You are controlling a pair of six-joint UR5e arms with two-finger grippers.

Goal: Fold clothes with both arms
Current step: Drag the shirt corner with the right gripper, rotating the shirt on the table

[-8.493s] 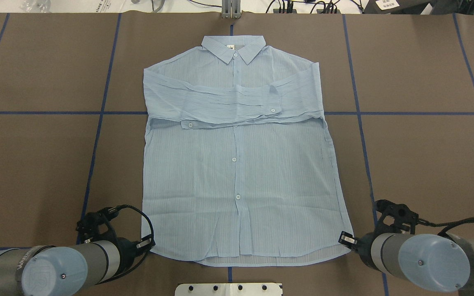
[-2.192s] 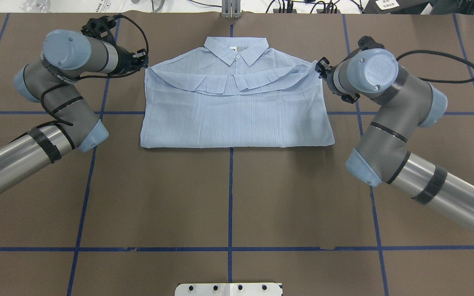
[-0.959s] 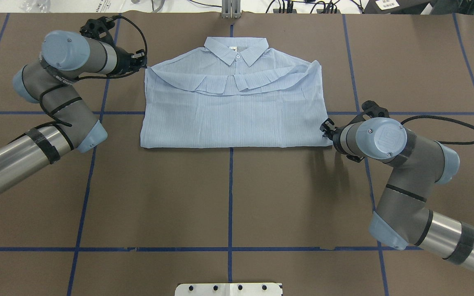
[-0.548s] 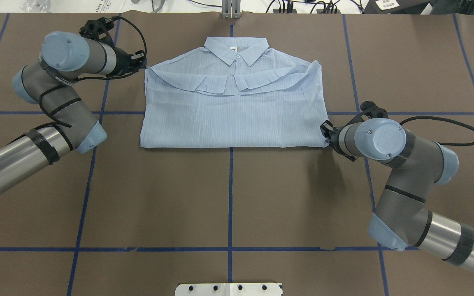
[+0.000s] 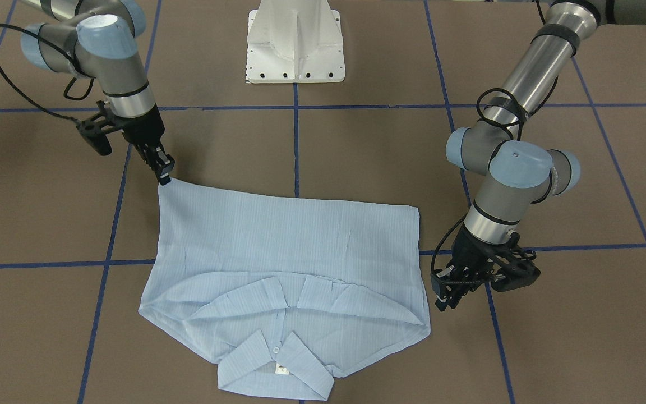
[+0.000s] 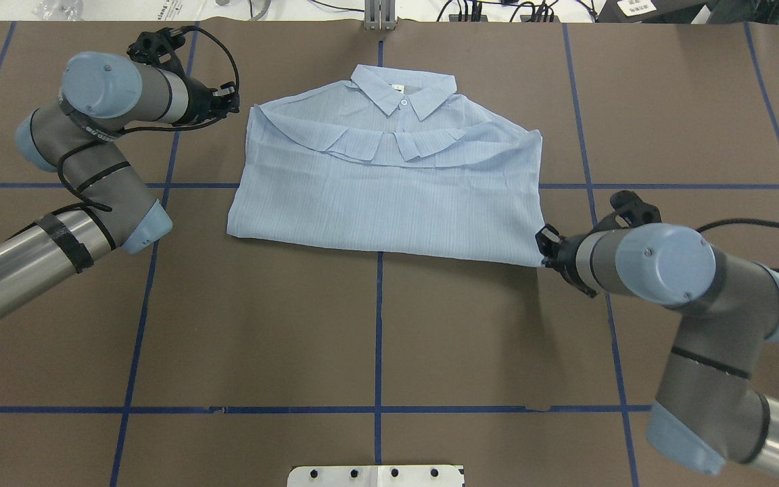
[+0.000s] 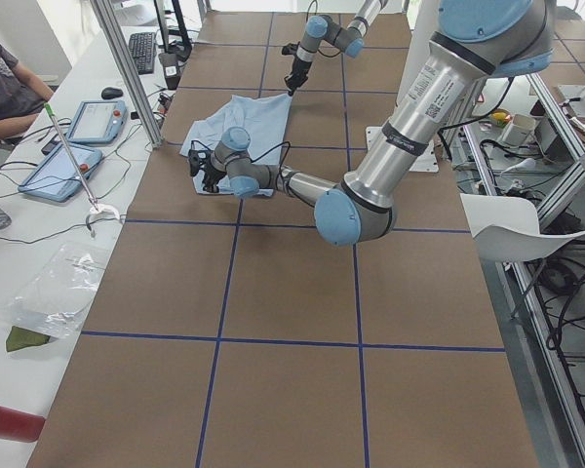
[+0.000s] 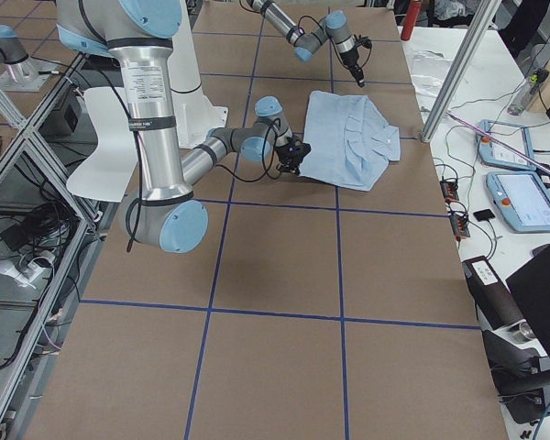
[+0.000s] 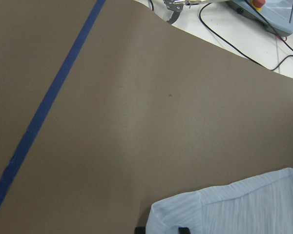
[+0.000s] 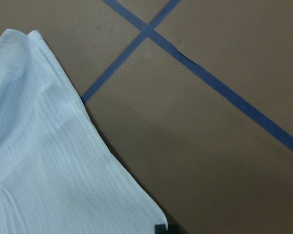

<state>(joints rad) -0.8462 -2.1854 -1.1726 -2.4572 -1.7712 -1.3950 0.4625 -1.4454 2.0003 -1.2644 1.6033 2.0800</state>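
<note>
One shirt [image 5: 289,241] corner between the right fingers [image 5: 163,167], clearest front-on.

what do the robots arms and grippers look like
Both the left arm and right arm are silver and grey tubes with pale-blue joint caps, black tape bands and small printed lettering. Loose black cables loop to the wrists. The left gripper and right gripper are black, with slim fingers.
</note>
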